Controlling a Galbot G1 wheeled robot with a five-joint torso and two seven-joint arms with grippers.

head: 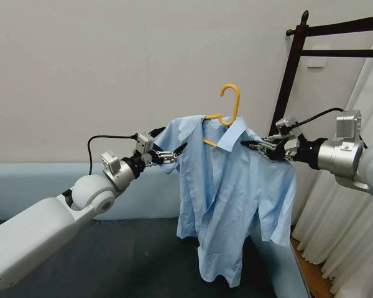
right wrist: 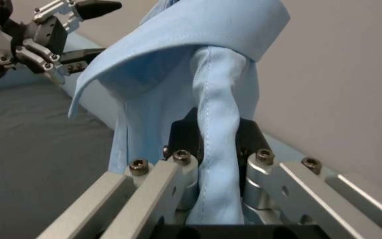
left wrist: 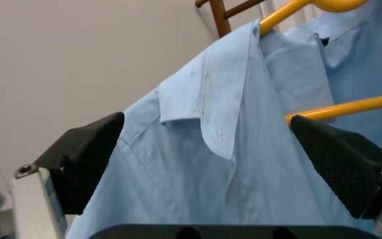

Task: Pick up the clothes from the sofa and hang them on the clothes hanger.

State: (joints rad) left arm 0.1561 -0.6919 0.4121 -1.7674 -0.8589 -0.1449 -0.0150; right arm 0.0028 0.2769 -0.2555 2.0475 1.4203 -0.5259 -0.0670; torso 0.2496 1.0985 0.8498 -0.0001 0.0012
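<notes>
A light blue shirt [head: 230, 186] hangs in mid-air on a yellow hanger [head: 230, 99], above the sofa's right end. My right gripper [head: 255, 147] is shut on the shirt's right shoulder. In the right wrist view its pads [right wrist: 184, 137] pinch a fold of the fabric [right wrist: 198, 50]. My left gripper [head: 172, 153] stands open at the shirt's left shoulder. From the left wrist its black fingers [left wrist: 85, 149] spread wide on either side of the cloth [left wrist: 244, 149], with the hanger's bar [left wrist: 350, 107] beyond. The left gripper [right wrist: 88, 30] also appears open in the right wrist view.
A dark wooden coat rack [head: 292, 68] rises behind the right arm. White curtains [head: 348, 236] hang at the far right. Below lie the sofa's dark seat [head: 112, 261] and pale blue back [head: 25, 186]. A plain wall is behind.
</notes>
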